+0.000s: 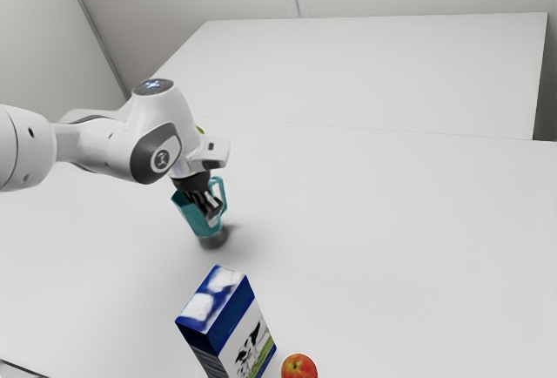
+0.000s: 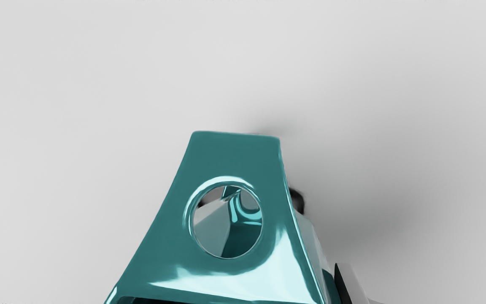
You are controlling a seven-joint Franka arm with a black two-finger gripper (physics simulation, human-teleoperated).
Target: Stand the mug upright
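In the exterior view, the teal mug (image 1: 191, 213) is mouth up with its dark base low at the table, its sides slanting on the picture much like the carton's edges. Its handle faces the exterior view's right. My gripper (image 1: 211, 206) is down at the mug's upper part, overlapping the body beside the handle. Seen from the hand, the mug (image 2: 226, 156) shows its handle side with a round hole, and part of the gripper stands close against the body. The mug hides the far side of the grip, and whether the base touches the table is unclear.
A blue and white milk carton (image 1: 228, 326) stands on the white table (image 1: 383, 247), nearer the exterior camera than the mug. Beside the carton is a red apple (image 1: 298, 367). A small green thing (image 1: 201, 131) peeks out behind the hand.
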